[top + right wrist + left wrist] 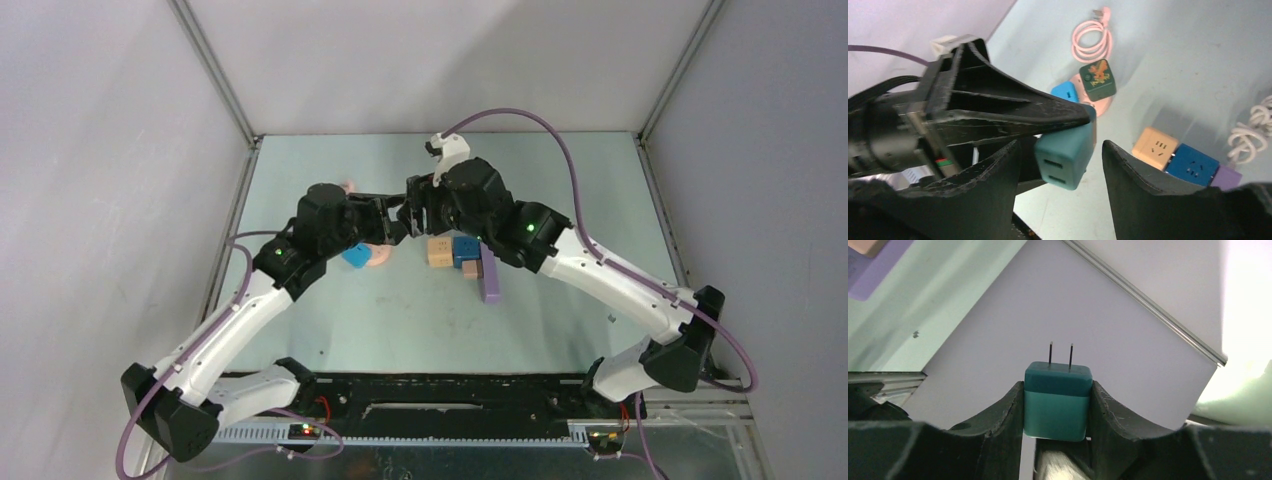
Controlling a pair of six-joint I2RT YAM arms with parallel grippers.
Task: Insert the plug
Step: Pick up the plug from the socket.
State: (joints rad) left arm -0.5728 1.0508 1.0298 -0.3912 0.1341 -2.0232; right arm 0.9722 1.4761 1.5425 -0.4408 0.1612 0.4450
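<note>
Teal plug (1058, 400) is pinched in the left fingers (1007, 412). Its prongs point straight at 12 o'clock in the left wrist view, and its long axis runs across the fingers. The right fingers (1130, 175) sit wide either side of its slotted end, not touching it. Both arms are bent inward, wrists meeting nose to nose above the counter (560, 320), roughly 10 o'clock from the tan socket cube (439, 251).
</note>
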